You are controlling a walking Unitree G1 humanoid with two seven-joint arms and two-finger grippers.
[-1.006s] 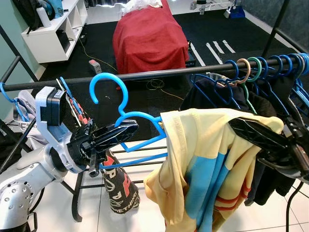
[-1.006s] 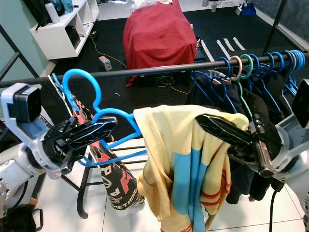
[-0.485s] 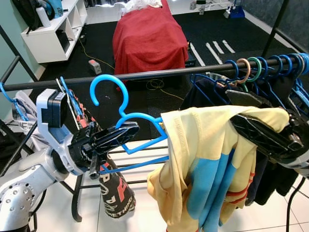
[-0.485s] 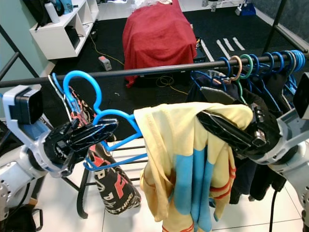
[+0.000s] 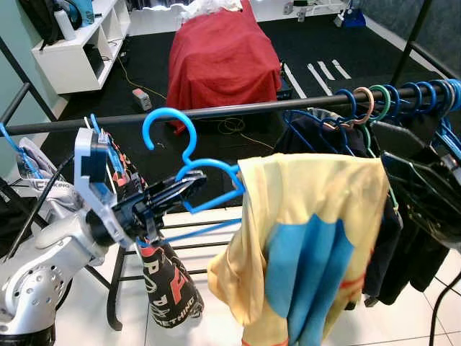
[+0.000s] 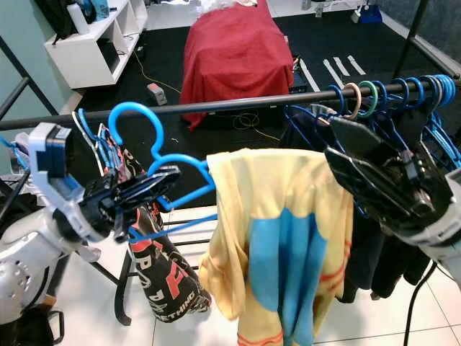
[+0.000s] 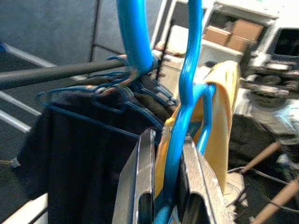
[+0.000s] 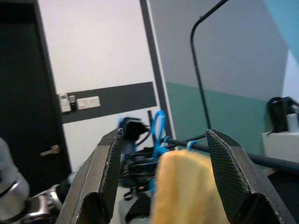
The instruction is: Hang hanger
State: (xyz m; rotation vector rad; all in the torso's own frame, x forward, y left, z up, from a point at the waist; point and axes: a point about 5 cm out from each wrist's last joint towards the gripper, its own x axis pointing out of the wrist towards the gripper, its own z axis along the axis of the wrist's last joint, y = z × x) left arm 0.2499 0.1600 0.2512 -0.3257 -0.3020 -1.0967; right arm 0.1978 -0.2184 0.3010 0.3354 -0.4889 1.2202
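We hold the blue hanger (image 5: 189, 180) in our left gripper (image 5: 173, 194), fingers clamped on its shoulder just below the neck; the left wrist view shows the blue plastic pinched between the two fingers (image 7: 142, 186). A yellow and blue shirt (image 5: 306, 245) drapes from the far end of the hanger. The hook (image 5: 169, 130) stands upright, level with the black rail (image 5: 238, 110) and on our side of it, not yet over it. Our right gripper (image 6: 382, 184) sits beside the shirt on the side nearer the row of hung hangers (image 5: 389, 97); its fingers (image 8: 110, 168) are spread wide with the yellow cloth beyond their tips, and we judge they are not gripping it. Handling, as we judge it: the hanger is light, stiff, smooth plastic, so it can twist in a two-finger pinch. The shirt is soft and hangs all to one side, away from the grip, so the load pulls that end down and may slide off. The present hold near the neck looks best for steering the hook. The stretch of rail directly beyond the hook looks free. Below the rail hangs a black printed bag (image 5: 169, 281); beyond it stands a red-covered bed (image 5: 223, 54).
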